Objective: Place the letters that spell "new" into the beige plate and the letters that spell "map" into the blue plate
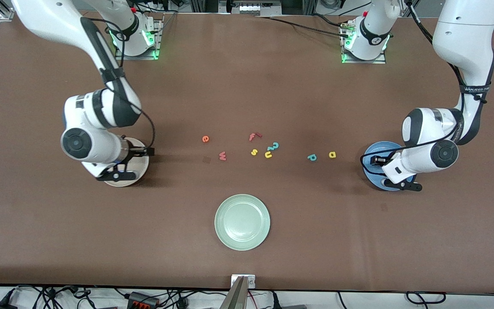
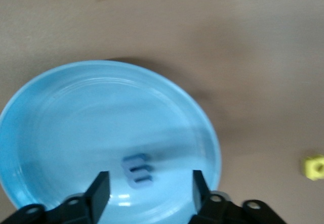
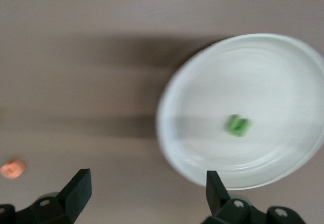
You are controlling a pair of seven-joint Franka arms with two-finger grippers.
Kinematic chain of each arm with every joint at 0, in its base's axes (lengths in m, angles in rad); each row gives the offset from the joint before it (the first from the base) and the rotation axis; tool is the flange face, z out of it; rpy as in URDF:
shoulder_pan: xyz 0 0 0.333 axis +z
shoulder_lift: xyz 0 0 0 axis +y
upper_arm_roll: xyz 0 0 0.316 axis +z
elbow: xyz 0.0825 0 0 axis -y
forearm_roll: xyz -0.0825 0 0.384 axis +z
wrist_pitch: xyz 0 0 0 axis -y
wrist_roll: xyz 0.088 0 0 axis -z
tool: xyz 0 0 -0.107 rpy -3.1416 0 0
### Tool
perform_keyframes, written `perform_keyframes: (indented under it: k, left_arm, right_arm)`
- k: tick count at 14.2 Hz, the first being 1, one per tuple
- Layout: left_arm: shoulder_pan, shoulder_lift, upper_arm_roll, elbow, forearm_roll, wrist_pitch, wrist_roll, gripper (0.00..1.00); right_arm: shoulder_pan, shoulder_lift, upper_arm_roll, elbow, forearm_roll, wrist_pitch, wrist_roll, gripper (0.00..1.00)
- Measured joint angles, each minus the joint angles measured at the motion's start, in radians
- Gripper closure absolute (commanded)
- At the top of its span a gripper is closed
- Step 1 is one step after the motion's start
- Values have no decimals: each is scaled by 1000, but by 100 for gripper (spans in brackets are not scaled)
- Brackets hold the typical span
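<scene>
While both end effectors hang empty with fingers spread, each has a letter lying loose beneath it. The left end effector is over the blue plate, where the blue "m" rests on the plate floor between the open fingers but untouched. The right end effector is over the rim of the beige plate, which holds the green "n".

Out on the bench, the orange "e" and red-pink "w" lie toward the right arm's end, the teal "p" and yellow "a" toward the left arm's. Between them sit the red "f", yellow "s", yellow "u" and teal curl, which are not wanted. A pale green plate lies nearest the front camera.

These foam letters look featherlight, soft and thin, lying flat. They will likely squash rather than slip, so a low pinch across a straight stroke, fingertips almost grazing the bench, seems best.
</scene>
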Motion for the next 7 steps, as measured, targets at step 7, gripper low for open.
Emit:
perform_keyframes:
  k: [7]
  left_arm:
    - [-120, -22, -116, 114, 1, -83, 88, 0]
  right_arm:
    - [180, 33, 27, -82, 58, 169, 61, 0]
